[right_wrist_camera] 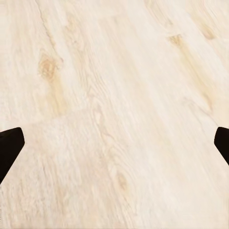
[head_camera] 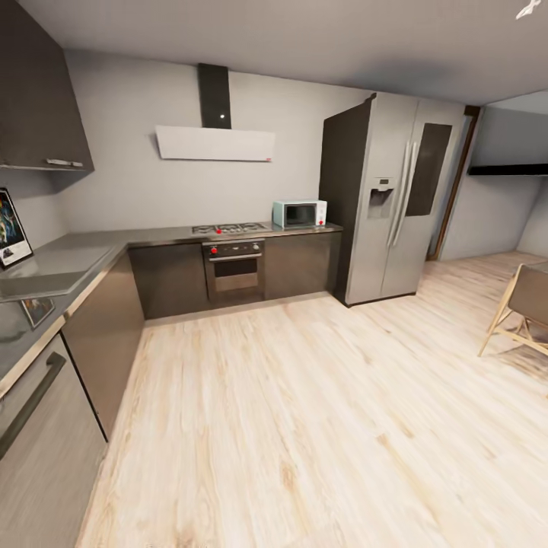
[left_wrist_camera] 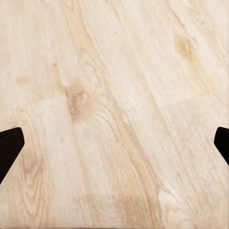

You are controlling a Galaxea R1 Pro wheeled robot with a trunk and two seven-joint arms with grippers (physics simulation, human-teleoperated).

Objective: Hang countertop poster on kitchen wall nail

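Observation:
The poster stands at the far left edge of the head view, leaning against the wall on the grey kitchen countertop; part of it is cut off by the frame. No wall nails can be made out on the grey walls. In the left wrist view my left gripper is open, its black fingertips wide apart over pale wood floor with nothing between them. In the right wrist view my right gripper is likewise open over the floor, with dark fingertips at the picture's edges.
The L-shaped counter runs along the left and back walls, with a hob, an oven and a microwave. A tall steel fridge stands at the right. A wooden chair sits at far right. Wood floor spreads between.

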